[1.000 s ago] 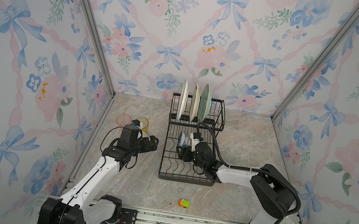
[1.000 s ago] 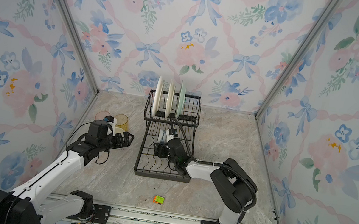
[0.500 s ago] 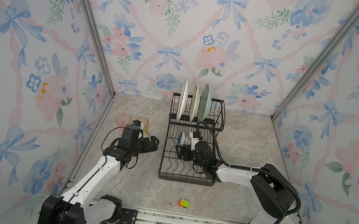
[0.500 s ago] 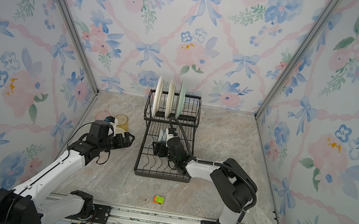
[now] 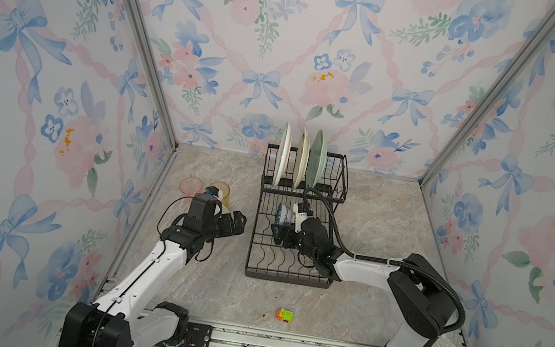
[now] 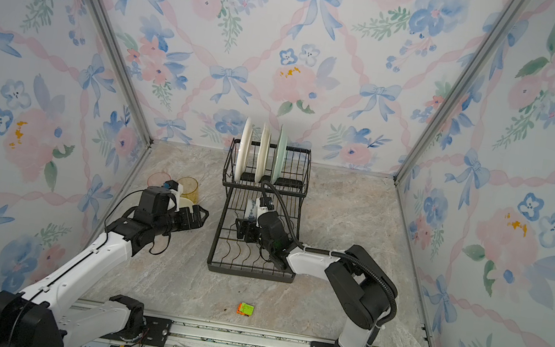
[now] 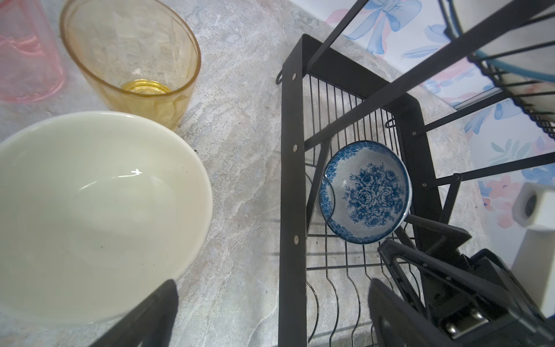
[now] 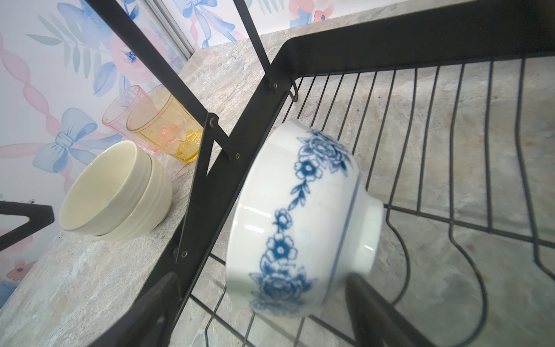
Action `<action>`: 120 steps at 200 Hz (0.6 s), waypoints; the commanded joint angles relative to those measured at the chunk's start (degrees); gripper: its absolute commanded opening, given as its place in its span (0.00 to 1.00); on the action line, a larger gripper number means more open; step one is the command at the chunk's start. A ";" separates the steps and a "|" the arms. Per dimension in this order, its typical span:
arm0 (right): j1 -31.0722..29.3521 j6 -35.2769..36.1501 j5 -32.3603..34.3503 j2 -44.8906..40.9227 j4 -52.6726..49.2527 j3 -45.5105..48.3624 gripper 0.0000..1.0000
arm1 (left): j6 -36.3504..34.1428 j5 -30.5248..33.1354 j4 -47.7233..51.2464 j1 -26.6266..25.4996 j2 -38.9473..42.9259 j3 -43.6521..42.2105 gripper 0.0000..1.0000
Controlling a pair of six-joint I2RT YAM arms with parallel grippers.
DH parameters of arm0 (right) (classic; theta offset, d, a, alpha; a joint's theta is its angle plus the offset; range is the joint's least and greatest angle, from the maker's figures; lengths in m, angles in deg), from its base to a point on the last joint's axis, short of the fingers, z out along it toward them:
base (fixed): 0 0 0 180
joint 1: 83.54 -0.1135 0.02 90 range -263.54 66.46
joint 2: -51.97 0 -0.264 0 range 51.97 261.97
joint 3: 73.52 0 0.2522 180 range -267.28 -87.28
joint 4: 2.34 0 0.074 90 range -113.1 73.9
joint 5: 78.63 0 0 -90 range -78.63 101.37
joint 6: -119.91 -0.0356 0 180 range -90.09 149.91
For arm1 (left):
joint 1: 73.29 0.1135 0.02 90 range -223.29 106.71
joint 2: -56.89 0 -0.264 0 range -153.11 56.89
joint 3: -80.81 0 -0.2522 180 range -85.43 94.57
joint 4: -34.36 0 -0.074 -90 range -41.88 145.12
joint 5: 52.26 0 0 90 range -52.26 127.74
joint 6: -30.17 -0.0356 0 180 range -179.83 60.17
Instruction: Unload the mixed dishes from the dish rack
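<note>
on the left of the desk, clear of the rack, stand the pink tumbler, the amber tumbler and two stacked white bowls. the left tool hangs beside them, spread and empty, pointing toward the dish rack.

inside the rack's lower tray the blue-patterned bowl stands on edge. its mouth faces left, toward the left arm, and its foot faces right, so its axis runs across the tray. the right tool is far nearer. it reaches in from the front with its fingers spread astride the bowl, one on the mouth side and one by the foot, not pinching it. closing there would likely clamp rim to foot.

three plates stand upright in the upper basket.

the bowl is partly behind a fingertip in the right wrist view, so whether the foot-side finger touches it cannot be told. in both top views the wrist hides the fingertips.
</note>
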 commanded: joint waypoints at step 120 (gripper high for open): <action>0.64 0.35 2.33 1.28 -3.45 -0.29 0.85 | 0.30 -0.39 -0.54 -0.26 -0.15 -0.54 0.98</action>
